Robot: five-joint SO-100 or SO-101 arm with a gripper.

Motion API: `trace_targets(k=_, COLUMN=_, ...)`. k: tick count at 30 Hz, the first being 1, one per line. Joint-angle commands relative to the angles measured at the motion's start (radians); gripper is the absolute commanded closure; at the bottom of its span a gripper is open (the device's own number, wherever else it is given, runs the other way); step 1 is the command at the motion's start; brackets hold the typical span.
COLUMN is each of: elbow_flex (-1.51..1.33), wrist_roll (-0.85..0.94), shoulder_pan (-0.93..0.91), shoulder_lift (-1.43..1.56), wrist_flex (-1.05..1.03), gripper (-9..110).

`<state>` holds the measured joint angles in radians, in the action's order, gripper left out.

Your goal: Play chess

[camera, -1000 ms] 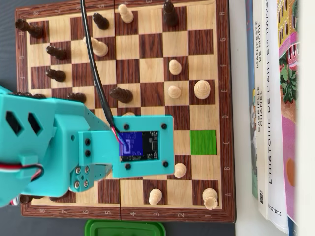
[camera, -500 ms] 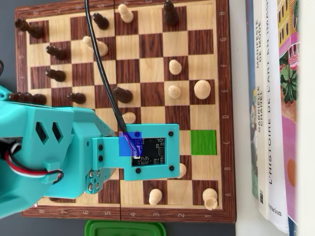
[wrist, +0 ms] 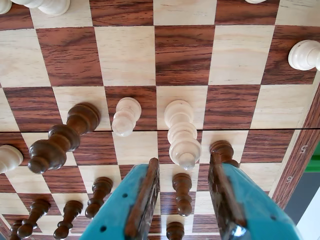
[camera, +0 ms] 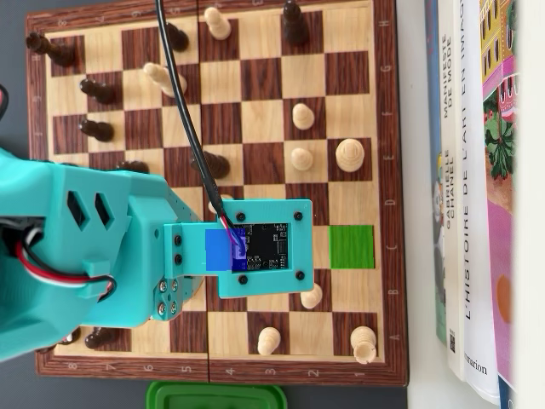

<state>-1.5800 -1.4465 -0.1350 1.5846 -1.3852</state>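
My arm (camera: 94,256) reached in from the chessboard's (camera: 387,170) left edge in the overhead view, its wrist board level over the lower middle squares. In the wrist view I saw the gripper (wrist: 182,172) with its jaws apart, gripping nothing, the tall light piece (wrist: 181,132) standing just beyond the gap between them. A light pawn (wrist: 125,116) stood beside it, and a dark piece (wrist: 62,139) nearer the left edge.

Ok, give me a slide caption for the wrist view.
Open gripper hovering above a light chess piece on the wooden chessboard.
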Motion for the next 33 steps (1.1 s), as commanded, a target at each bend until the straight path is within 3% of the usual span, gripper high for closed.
trace_targets(k=1, elbow_flex=0.054, wrist_roll=-0.002, shoulder_pan=-0.002, shoulder_lift=0.005, wrist_flex=0.015, gripper=86)
trace_targets(k=33, elbow_flex=0.080, wrist_roll=0.003, shoulder_pan=-0.018, shoulder_lift=-0.118, wrist_flex=0.021, gripper=86)
